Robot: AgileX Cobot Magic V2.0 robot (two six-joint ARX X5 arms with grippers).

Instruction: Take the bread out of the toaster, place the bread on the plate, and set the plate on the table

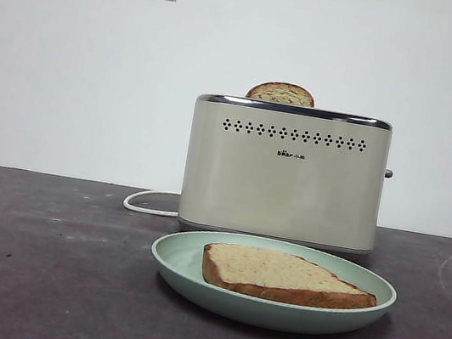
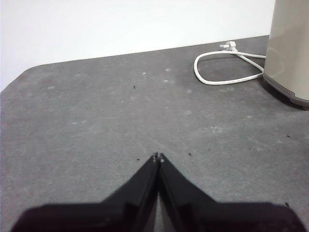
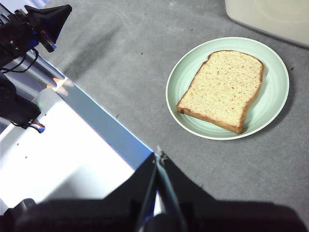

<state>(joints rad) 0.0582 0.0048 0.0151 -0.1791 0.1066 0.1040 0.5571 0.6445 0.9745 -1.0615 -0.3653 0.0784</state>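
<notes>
Both grippers are clenched on nothing: the left gripper (image 2: pixel 158 157) hovers over bare dark grey matte table (image 1: pixel 39 260) beside the white cord (image 2: pixel 217 77), the right gripper (image 3: pixel 159 157) is poised near the table's edge. Behind stands the boxy cream toaster (image 1: pixel 284 183); the tan speckled bread slice (image 1: pixel 282 276) lies flat on the round mint-green plate (image 1: pixel 182 257), which rests on the table in front of it. The task looks done; both arms should stay clear of the plate.

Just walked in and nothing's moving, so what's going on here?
Nothing is being handled right now. The bread lies flat on the plate, which sits on the table in front of the toaster. A second slice pokes out of the toaster's top. The left gripper and right gripper are both shut, empty and away from the plate.
</notes>
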